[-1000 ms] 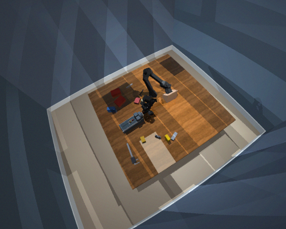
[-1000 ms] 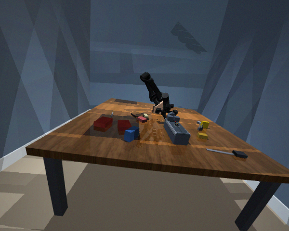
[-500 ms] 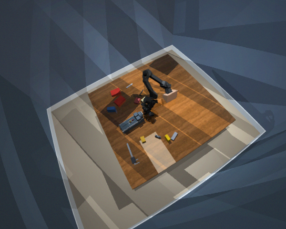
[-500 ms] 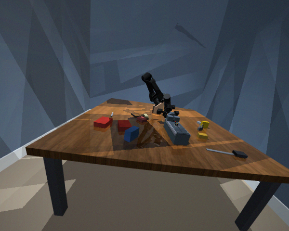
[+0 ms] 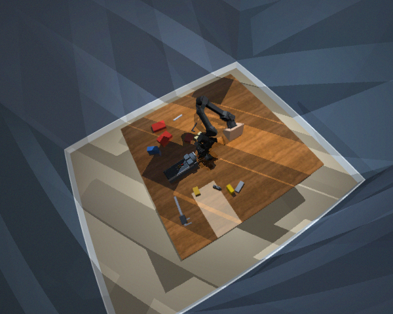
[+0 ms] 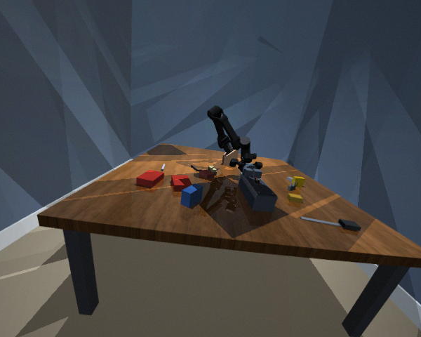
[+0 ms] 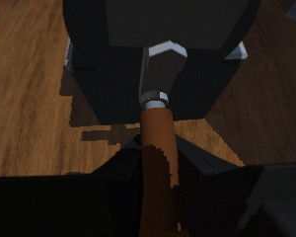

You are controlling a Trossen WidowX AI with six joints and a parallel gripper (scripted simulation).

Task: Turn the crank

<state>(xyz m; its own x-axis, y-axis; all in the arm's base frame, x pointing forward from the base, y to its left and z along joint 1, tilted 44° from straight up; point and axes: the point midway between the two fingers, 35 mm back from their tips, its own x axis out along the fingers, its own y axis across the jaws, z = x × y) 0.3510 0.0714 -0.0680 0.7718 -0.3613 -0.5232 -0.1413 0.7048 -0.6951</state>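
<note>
The grey-blue crank machine [image 5: 171, 174] [image 6: 264, 202] stands on the table, its long slide housing pointing away from the arm. A tiny red spot [image 6: 256, 179], apparently the slide's pointer, shows on its top; the brass marks are too small to make out, so its level against them cannot be told. In the wrist view the metal crank arm [image 7: 164, 71] stands in front of the dark end of the machine, joined to the brown crank handle [image 7: 158, 128]. My gripper [image 7: 155, 140] is shut on the handle, one black finger on each side. The top and exterior views hide this grip.
Red blocks [image 5: 158, 126] [image 6: 150, 178] and a blue block [image 5: 152, 150] [image 6: 189, 196] lie to one side of the machine. Yellow blocks [image 5: 196, 191] [image 6: 295, 198], a grey block [image 5: 239, 186] and a long tool with a dark head [image 5: 183, 219] [image 6: 349, 225] lie on the other.
</note>
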